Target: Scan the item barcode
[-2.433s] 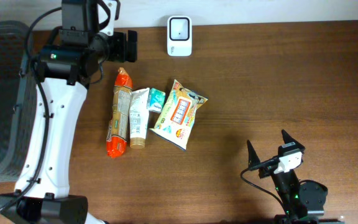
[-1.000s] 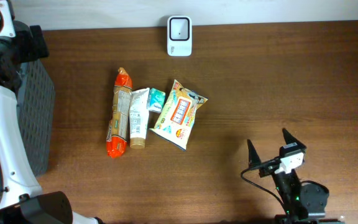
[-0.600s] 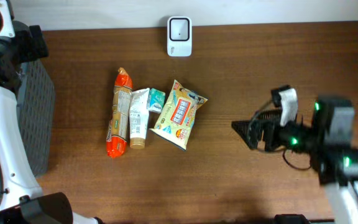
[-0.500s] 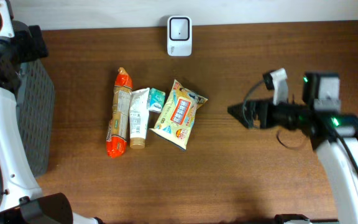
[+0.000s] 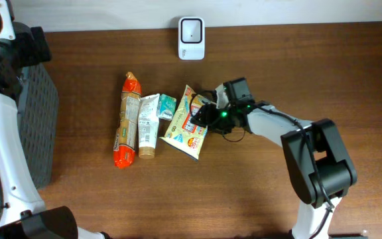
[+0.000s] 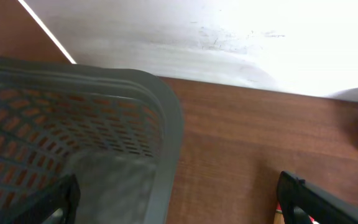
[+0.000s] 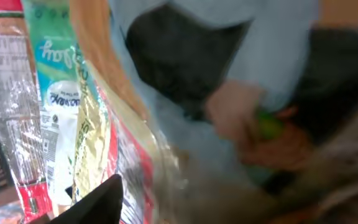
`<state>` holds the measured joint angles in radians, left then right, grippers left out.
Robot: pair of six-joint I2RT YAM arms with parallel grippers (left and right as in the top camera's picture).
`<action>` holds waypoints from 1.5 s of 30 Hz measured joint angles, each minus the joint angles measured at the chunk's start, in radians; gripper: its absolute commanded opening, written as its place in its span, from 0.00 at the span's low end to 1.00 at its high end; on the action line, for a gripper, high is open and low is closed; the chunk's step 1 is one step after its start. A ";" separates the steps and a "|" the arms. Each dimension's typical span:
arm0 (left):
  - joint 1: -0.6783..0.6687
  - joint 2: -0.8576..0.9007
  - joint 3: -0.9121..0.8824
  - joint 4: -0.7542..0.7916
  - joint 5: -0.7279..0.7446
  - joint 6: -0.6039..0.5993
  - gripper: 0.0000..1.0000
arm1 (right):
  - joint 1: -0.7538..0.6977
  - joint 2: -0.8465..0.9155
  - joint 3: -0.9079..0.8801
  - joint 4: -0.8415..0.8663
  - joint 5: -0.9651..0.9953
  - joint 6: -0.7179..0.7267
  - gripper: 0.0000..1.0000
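Right gripper (image 5: 207, 114) at snack bag (image 5: 187, 130), print blurred, perhaps unreadable.

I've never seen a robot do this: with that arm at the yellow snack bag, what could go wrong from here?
The right end effector meets the snack bag only at its edge, so the wrapper may slip out on lifting. The bag lies close beside the green packet; dragging it could shove that. No barcode shows, so it may face away from the scanner.

Mock shop checkout: colourful snack packets (image 5: 184, 129) on a brown wooden tabletop (image 5: 277, 66), white boxy scanner (image 5: 191, 38), grey mesh basket (image 5: 42, 133).
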<state>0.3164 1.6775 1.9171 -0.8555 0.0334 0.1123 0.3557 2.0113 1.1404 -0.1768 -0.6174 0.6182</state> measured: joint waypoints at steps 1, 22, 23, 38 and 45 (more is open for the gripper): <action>0.000 0.000 0.000 0.000 0.000 0.000 0.99 | 0.028 0.000 0.002 0.006 0.044 0.022 0.21; 0.000 0.000 0.000 -0.001 0.000 0.000 0.99 | 0.163 0.180 0.647 -1.261 1.246 -0.176 0.25; 0.000 0.000 0.000 0.000 0.000 0.000 0.99 | 0.209 0.202 0.674 -1.220 1.226 -0.211 0.32; 0.000 0.000 0.000 0.000 0.000 0.000 0.99 | 0.199 0.203 0.848 -1.273 0.509 -0.287 0.07; 0.000 0.000 0.000 -0.001 0.000 0.000 0.99 | 0.221 0.190 0.517 -0.984 0.578 -0.101 0.04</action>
<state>0.3164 1.6772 1.9171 -0.8562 0.0334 0.1123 0.5770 2.2017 1.6573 -1.1606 -0.0399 0.5167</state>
